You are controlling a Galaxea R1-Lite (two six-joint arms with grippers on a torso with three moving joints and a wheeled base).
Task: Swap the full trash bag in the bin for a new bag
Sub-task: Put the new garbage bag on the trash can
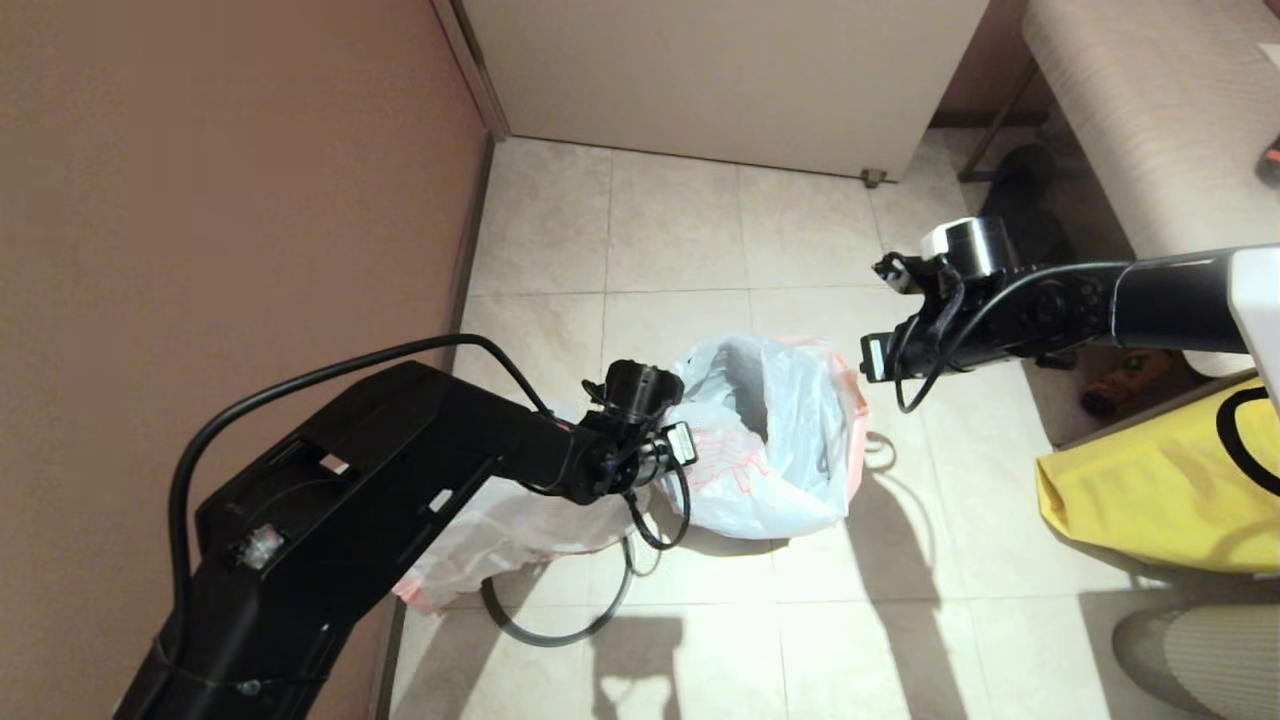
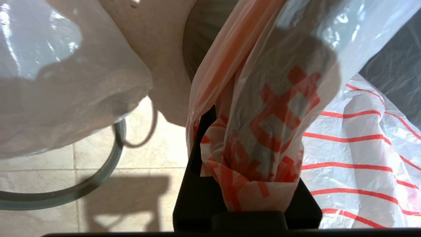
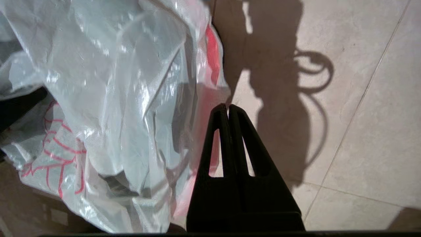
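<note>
The left gripper (image 2: 250,197) is clamped on a bunched fold of the new bag (image 1: 770,440), whose thin film drapes over the bin (image 2: 204,33) on the tiled floor. The right gripper (image 3: 227,110), pressed shut and empty, hangs just beside the bag's far hem. The film looks light, limp and slippery; the doubled red-orange hem likely grips best.

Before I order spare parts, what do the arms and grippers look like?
Both arms are matte black, with loose black cables looping past the wrists. The left gripper and right gripper have plain black fingers; the right's taper to a point, each with a slot. A silver-white cylinder sits on the right wrist.
</note>
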